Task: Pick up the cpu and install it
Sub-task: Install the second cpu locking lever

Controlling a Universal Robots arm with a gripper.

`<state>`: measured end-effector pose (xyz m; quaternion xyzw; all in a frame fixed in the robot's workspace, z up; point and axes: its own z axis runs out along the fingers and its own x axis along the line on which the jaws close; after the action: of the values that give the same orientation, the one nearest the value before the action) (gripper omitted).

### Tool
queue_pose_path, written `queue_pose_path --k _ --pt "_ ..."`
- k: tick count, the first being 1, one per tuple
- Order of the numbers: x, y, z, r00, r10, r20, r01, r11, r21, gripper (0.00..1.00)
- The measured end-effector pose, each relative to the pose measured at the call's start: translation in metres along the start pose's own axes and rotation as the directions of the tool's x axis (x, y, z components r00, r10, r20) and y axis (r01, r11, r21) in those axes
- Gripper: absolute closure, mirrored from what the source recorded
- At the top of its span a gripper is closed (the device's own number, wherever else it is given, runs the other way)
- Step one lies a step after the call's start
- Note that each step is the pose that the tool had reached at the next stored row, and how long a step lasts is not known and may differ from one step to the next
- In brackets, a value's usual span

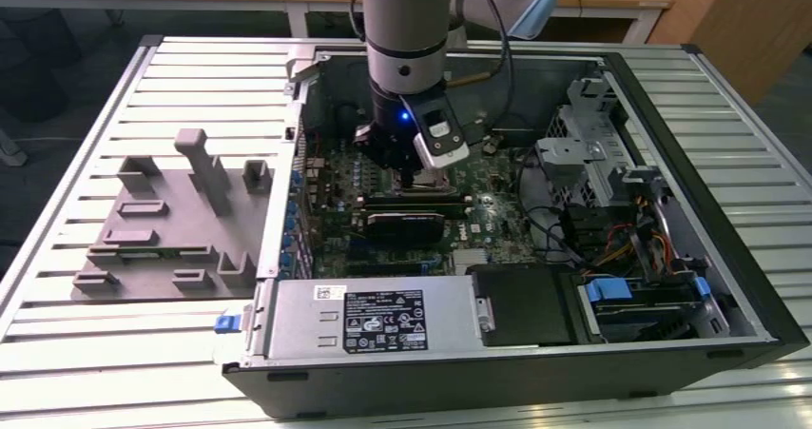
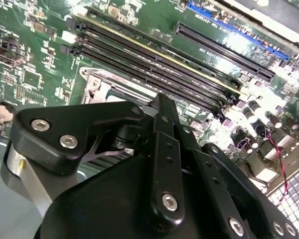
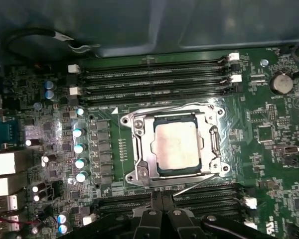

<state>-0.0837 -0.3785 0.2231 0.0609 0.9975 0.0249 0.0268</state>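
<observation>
Fixture: on the exterior view's left, the grey fixture blocks [image 1: 171, 222] lie on the slatted table [image 1: 76, 163], outside the case.
Case: the open computer case [image 1: 710, 286] takes the middle and right, motherboard [image 1: 337, 177] facing up.
My arm: I reach down into the case over the board.
My gripper: my gripper [image 3: 161, 200] has its fingers [image 3: 155, 199] drawn together, narrow, with nothing between them; it hangs above the board, just beside the socket.
Cpu: the cpu [image 3: 177, 147] lies flat in the socket frame [image 3: 139, 149], silvery top up, apart from my fingers.
Memory slots: the long black slots [image 3: 154, 79] run along the socket on both sides.
</observation>
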Motion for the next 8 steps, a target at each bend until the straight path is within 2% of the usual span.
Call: queue_pose_path --k 4,8 --pt "0.002 -0.0035 0.0021 1.0 -0.002 -0.0042 0.001 0.9994 -0.0341 0.89" --pt "0.0044 -0.0086 0.0038 1.0 -0.002 -0.007 0.002 0.9984 -0.0574 0.89"
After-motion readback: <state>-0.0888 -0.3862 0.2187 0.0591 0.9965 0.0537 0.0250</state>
